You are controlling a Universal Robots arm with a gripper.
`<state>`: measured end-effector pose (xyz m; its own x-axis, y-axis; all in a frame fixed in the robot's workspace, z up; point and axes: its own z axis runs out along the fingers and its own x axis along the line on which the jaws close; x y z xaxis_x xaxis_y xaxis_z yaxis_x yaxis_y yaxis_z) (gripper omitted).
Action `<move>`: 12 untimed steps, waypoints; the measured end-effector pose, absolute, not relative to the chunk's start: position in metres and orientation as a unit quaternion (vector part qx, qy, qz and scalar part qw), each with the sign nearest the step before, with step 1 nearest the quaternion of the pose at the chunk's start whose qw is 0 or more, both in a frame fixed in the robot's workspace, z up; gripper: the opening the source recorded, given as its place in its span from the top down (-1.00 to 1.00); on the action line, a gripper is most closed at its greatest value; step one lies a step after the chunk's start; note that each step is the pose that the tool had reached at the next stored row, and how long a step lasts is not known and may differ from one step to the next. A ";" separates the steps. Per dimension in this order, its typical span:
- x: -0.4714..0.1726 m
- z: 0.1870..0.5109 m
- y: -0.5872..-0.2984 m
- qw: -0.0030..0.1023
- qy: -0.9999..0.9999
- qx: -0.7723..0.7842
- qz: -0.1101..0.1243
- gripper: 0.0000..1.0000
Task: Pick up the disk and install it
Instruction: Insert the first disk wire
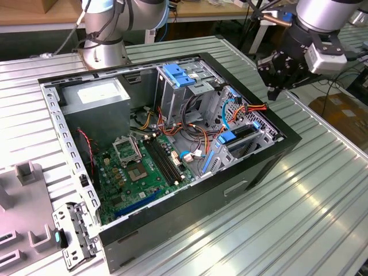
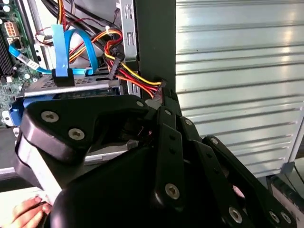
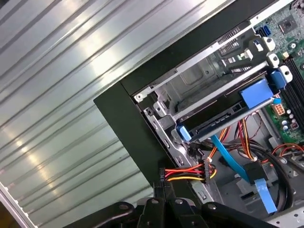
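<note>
Hovering over the open black computer case's [image 1: 190,213] rim, the black gripper [image 1: 275,91] is pinched narrow and empty. The grey-metal blue-railed disk [image 3: 218,124] lies in its bay, so installation is judged near-complete. Any final push needs clearance from the red-yellow cables [image 3: 190,173].

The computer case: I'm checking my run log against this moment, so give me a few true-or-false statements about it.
1. The case lies open on a ribbed metal table. True.
2. The claw is down over the motherboard. False: it hangs raised by the case's rim, on the exterior view's right.
3. The disk lies loose on the table. False: it sits in the low cage inside the case.
4. The power-supply box is on the exterior view's left of the tall cage. True.
5. The tall cage's latch is red. False: blue.
</note>
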<state>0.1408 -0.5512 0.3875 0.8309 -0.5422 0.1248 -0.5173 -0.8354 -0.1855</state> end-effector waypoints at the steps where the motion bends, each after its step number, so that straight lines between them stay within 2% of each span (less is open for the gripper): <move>1: 0.141 0.386 -0.551 0.072 0.281 -0.953 -0.087 0.77; 4: 0.141 0.382 -0.550 0.068 0.305 -0.946 -0.089 0.40; 5: 0.141 0.379 -0.550 0.056 0.318 -0.942 -0.093 0.40; 7: 0.140 0.377 -0.550 0.052 0.321 -0.941 -0.094 0.40; 8: 0.140 0.377 -0.549 0.047 0.322 -0.941 -0.092 0.40; 9: 0.140 0.376 -0.546 0.035 0.322 -0.942 -0.086 0.40; 12: 0.144 0.372 -0.542 0.034 0.324 -0.942 -0.083 0.40</move>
<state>0.1439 -0.5422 0.3715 0.7760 -0.6164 0.1340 -0.6053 -0.7874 -0.1168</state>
